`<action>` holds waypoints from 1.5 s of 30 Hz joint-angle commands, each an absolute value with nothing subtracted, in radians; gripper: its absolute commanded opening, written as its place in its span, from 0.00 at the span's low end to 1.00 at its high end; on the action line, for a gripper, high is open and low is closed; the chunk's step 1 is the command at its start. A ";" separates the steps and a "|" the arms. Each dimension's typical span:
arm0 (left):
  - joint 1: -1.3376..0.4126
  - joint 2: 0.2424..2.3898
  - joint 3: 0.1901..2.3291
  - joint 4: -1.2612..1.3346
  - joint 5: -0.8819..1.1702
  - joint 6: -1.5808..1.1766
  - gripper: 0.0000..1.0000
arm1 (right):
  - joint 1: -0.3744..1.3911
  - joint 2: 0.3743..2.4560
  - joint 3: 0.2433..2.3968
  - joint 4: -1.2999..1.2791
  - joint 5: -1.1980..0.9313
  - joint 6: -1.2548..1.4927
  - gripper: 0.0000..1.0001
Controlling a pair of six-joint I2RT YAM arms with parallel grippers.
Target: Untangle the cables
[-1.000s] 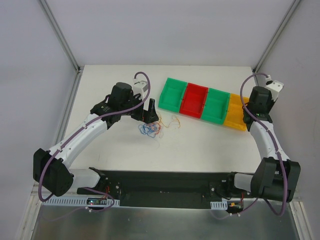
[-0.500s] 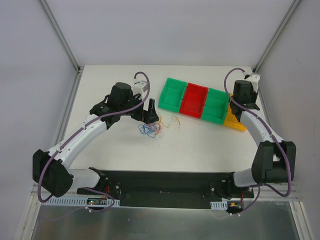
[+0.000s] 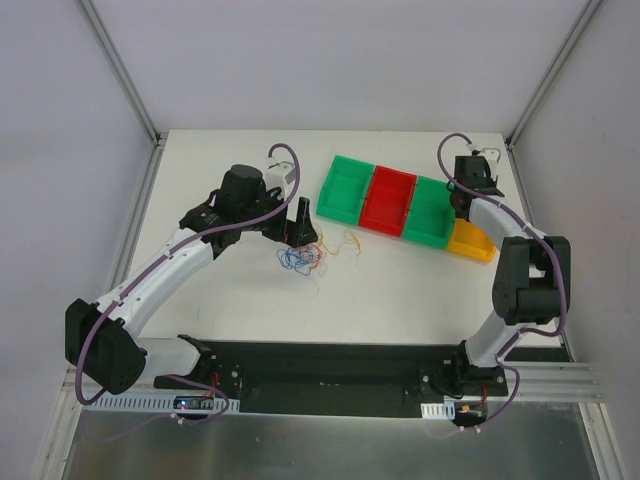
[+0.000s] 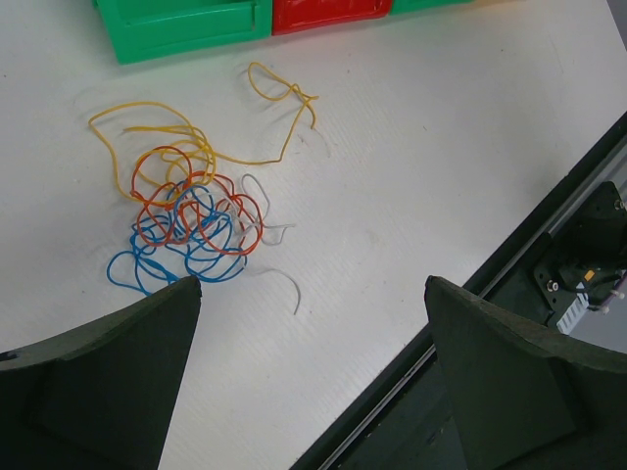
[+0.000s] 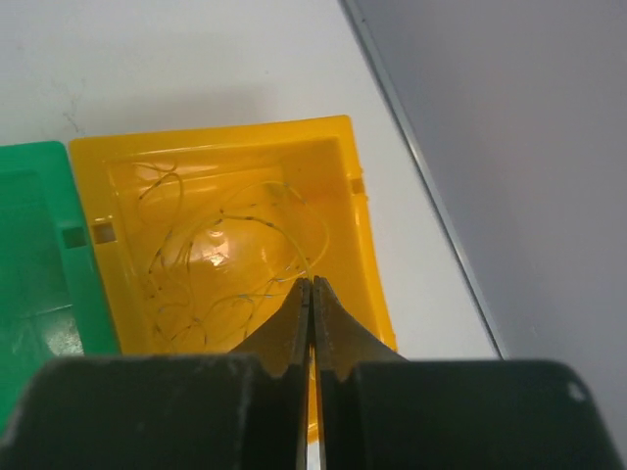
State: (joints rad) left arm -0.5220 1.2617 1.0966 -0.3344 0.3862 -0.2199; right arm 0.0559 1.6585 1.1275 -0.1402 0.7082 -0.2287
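A tangle of cables (image 3: 300, 258), thin blue, red and yellow-orange strands, lies on the white table left of the bins; it also shows in the left wrist view (image 4: 186, 215). A loose yellow strand (image 4: 282, 90) trails from it toward the bins. My left gripper (image 3: 300, 235) is open and empty, held well above the tangle's near edge (image 4: 312, 284). My right gripper (image 3: 462, 205) is shut over the yellow bin (image 5: 364, 225). A thin yellow cable (image 5: 294, 240) runs from the bin floor up to its fingertips (image 5: 312, 284). Several yellow strands lie in that bin.
A row of bins stands right of the tangle: green (image 3: 345, 188), red (image 3: 392, 200), green (image 3: 432, 210) and yellow (image 3: 472, 243). A thin white strand (image 4: 286, 282) lies beside the tangle. The black base rail (image 3: 330, 375) runs along the near table edge. Grey walls enclose the table.
My right arm has swung back and to the left, from beside the yellow bin to its far side. The left arm and the tangle have not moved.
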 commanded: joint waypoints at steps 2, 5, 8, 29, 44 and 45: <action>-0.518 1.238 1.085 -0.313 0.394 -0.209 0.97 | 0.031 1.761 1.259 -0.264 0.624 -0.158 0.01; -0.518 1.235 1.085 -0.313 0.396 -0.209 0.97 | 0.025 1.781 1.287 -0.294 0.583 -0.140 0.01; -0.518 1.235 1.081 -0.313 0.400 -0.212 0.97 | 0.025 1.764 1.275 -0.285 0.565 -0.133 0.02; -0.518 1.238 1.074 -0.314 0.370 -0.201 0.97 | 0.017 1.534 1.158 -0.238 0.489 -0.135 0.69; -0.517 1.276 1.077 -0.327 0.264 -0.216 0.96 | 0.073 1.442 1.106 -0.112 0.162 -0.085 0.71; -0.515 1.282 1.080 -0.331 0.252 -0.219 0.96 | 0.095 1.433 1.091 -0.071 0.068 -0.074 0.70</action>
State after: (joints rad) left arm -0.5220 1.2697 1.0801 -0.3344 0.3302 -0.2195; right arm 0.0349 1.5166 1.1255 -0.2195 0.3553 -0.1234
